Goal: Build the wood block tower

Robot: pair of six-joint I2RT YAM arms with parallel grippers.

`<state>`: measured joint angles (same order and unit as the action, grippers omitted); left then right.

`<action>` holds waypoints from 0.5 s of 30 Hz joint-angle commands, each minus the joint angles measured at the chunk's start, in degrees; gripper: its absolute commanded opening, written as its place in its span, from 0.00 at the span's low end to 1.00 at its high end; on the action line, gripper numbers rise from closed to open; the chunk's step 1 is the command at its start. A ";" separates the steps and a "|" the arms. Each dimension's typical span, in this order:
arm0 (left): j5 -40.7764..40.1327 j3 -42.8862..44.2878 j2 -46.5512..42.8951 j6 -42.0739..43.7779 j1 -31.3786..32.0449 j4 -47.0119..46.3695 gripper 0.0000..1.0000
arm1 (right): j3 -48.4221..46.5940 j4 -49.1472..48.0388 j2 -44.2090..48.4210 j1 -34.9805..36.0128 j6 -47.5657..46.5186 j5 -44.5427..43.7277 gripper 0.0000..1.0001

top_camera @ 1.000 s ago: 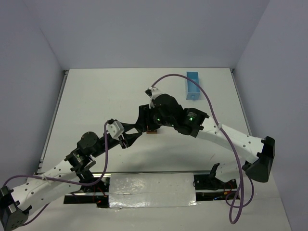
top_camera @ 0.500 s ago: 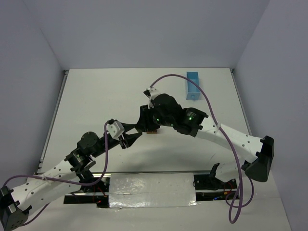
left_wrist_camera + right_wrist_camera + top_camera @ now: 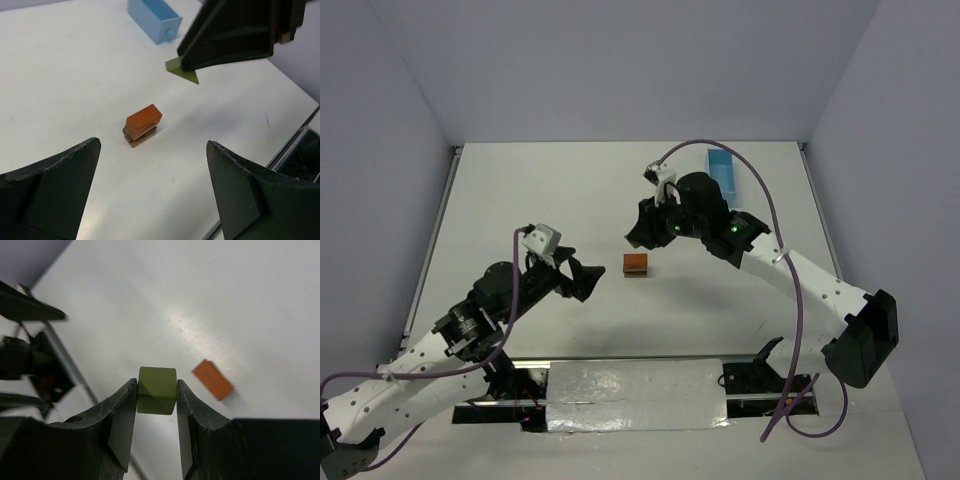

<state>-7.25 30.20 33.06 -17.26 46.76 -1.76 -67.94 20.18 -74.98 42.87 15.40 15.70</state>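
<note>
The wood block tower (image 3: 636,264) is a short stack at mid-table, a reddish-orange block lying on brown ones (image 3: 143,125). My left gripper (image 3: 588,281) sits just left of it, open wide and empty (image 3: 152,150), the stack ahead of its fingers. My right gripper (image 3: 634,236) hovers just behind the stack, shut on an olive-green triangular block (image 3: 157,390). From the left wrist that green block (image 3: 183,73) pokes out under the right gripper's fingers. The stack's orange top (image 3: 213,379) shows below and to the left of the held block.
A light-blue rectangular tray (image 3: 722,172) lies at the back right, seen too from the left wrist (image 3: 154,19). Purple cables loop off both arms. A foil-covered strip (image 3: 636,394) runs along the near edge between the arm bases.
Both grippers were bunched over the stack, hiding it. The left gripper has opened and drawn back to the left; the right has pulled away toward the back, so the stack now shows.
</note>
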 commanded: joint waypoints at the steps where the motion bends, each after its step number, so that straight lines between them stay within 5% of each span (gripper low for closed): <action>1: -10.14 10.37 -0.98 -11.54 0.08 16.66 0.99 | 2.46 -7.08 2.38 -2.00 -16.76 6.60 0.06; 5: -19.72 19.80 2.88 -12.63 0.08 37.04 0.99 | 8.43 -8.32 2.65 -2.09 -44.15 11.09 0.07; 11: -28.35 22.19 5.70 -6.74 -0.01 41.31 0.99 | 13.01 -10.96 2.04 -3.49 -60.03 19.35 0.08; 15: -27.47 19.04 2.38 -4.72 0.08 39.03 1.00 | 7.93 -1.59 -3.84 -5.16 -66.97 25.33 0.08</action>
<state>-31.94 50.43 38.11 -24.14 46.76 36.75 -55.70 15.09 -75.57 39.05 -41.06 33.91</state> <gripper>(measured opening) 0.994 0.410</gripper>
